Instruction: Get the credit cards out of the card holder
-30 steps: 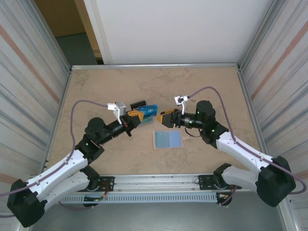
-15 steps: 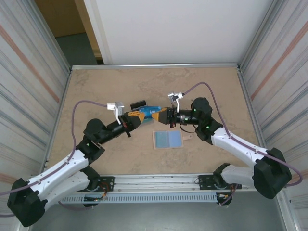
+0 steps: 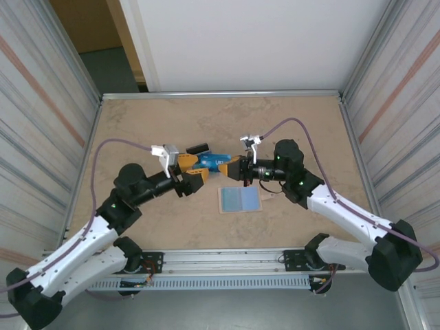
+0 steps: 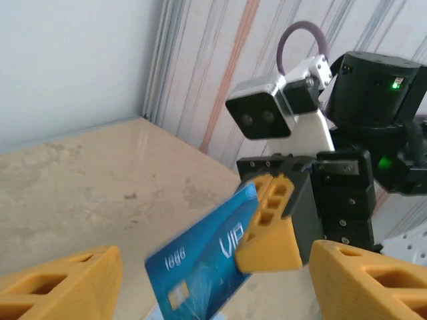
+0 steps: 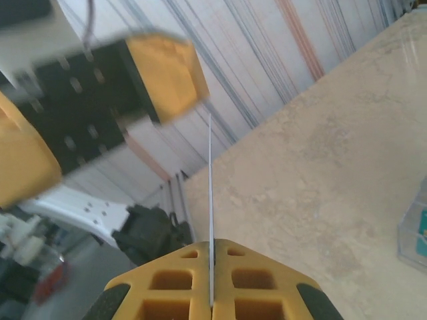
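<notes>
A blue credit card [image 3: 216, 163] marked VIP hangs in the air between the two arms. My right gripper [image 3: 234, 168] is shut on its right end. In the right wrist view the card [image 5: 211, 173] runs edge-on out of the closed right gripper [image 5: 211, 245]. My left gripper [image 3: 198, 172] stands open just left of the card, its fingers apart on either side. In the left wrist view the blue card [image 4: 200, 267] sits between my spread left fingers [image 4: 63, 283], which do not touch it. The card holder [image 3: 240, 199] lies open on the table below, its light-blue faces up.
A black card [image 3: 198, 147] lies on the table behind the grippers. A clear plastic box's edge [image 5: 417, 230] shows at the right of the right wrist view. Striped walls [image 3: 41, 137] stand on both sides, with a metal rail [image 3: 220, 261] along the near edge.
The right gripper moved in and shut on the blue card's right end. The left gripper, which was shut on the card, has opened and risen a little.
</notes>
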Controlling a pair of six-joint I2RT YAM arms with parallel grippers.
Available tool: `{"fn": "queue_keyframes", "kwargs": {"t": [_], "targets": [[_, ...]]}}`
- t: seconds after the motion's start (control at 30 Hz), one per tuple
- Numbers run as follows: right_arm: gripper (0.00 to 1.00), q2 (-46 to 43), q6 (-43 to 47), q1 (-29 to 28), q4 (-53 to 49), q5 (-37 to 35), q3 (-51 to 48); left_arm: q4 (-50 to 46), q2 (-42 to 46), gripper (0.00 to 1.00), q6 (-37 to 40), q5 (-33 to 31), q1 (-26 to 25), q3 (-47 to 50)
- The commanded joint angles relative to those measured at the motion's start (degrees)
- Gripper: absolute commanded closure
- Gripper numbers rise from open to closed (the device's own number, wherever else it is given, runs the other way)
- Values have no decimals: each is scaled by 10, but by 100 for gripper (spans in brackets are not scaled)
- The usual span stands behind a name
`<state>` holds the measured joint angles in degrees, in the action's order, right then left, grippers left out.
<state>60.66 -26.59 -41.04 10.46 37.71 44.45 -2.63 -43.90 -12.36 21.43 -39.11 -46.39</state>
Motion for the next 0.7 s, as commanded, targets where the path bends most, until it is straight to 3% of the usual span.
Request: {"fn": "queue_keyframes", "kwargs": {"t": [0.0,0.13,0.33,0.47,0.57,0.67], "targets": [[100,-22,90,-16,-116,-33,31,-204,-44,27,126,33,0,-85],[100,-32,123,-26,-156,-23,39,-286,-112,30,189,75,-6,-157],[100,-36,143,-30,-173,-10,37,-318,-171,32,256,145,-16,-203],[100,-53,153,-31,-186,1,39,-334,-206,39,274,157,-16,-221],[100,-56,155,-32,-190,-2,37,-345,-227,53,284,171,-16,-233],[100,-61,155,-32,-189,-5,33,-345,-237,76,290,178,-17,-236]]}}
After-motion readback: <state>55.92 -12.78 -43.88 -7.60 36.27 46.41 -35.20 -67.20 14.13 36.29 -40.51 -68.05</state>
